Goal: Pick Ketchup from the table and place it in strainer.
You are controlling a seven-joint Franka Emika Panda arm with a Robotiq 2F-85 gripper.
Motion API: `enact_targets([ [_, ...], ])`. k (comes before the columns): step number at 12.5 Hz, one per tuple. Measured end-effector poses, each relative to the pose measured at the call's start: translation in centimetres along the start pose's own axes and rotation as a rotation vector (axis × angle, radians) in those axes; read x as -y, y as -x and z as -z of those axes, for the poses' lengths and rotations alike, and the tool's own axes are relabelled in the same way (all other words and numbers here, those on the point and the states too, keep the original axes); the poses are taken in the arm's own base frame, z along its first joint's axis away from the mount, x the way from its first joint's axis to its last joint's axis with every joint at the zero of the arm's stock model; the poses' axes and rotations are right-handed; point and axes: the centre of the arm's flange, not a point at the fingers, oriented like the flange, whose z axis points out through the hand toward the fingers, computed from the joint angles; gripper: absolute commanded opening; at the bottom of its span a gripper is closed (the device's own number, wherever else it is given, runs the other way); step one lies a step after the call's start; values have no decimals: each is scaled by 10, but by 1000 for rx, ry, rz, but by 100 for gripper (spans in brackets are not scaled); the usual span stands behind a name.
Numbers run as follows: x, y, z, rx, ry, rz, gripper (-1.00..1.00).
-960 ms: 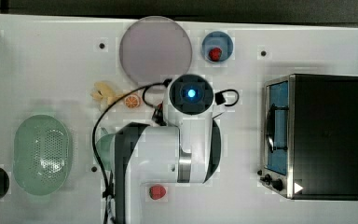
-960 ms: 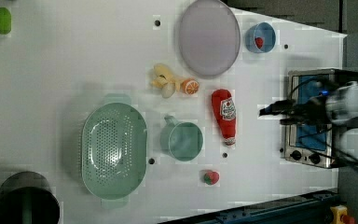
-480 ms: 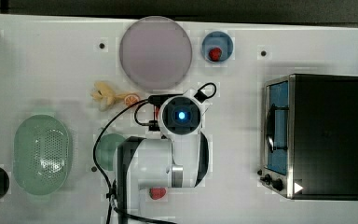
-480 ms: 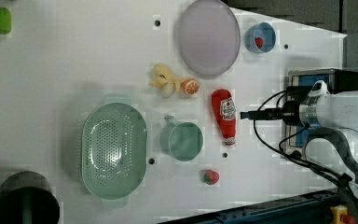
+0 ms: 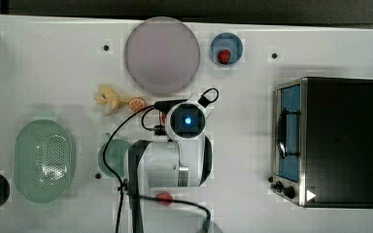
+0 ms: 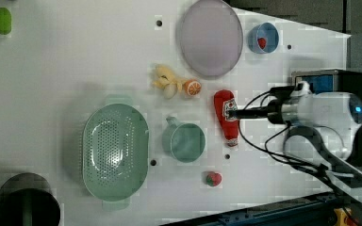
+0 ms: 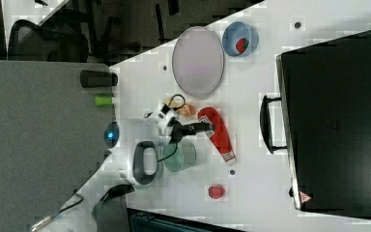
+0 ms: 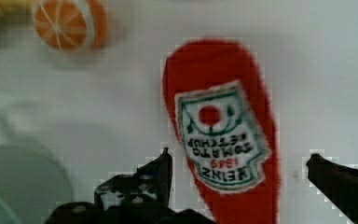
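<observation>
Since the earlier frame the arm came down and now sits over the Ketchup (image 6: 226,117).

Top view: the arm covers the bottle; the strainer (image 5: 43,160) is well apart from it.

Left view: the gripper (image 6: 236,113) is at the bottle's label; the green cup (image 6: 184,141) lies between bottle and strainer (image 6: 115,152).

Right view: the bottle (image 7: 218,132) lies flat just beside the cup (image 7: 179,155).

Wrist view: fingers (image 8: 161,170) spread wide, either side of the bottle (image 8: 223,126), not gripping. An orange slice (image 8: 67,23) lies near its base.
</observation>
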Motion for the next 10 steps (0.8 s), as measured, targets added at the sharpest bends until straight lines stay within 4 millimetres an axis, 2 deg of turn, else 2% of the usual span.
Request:
enact_targets([
  [3,-1,17,-54,63,-13,13,100],
  [4,-3,22,-66,69,-13,19,93],
  [5,-6,24,-72,69,-12,15,70],
  [7,-12,22,-75,62,-13,0,25],
  [10,-15,16,-55,17,-7,-9,25],
])
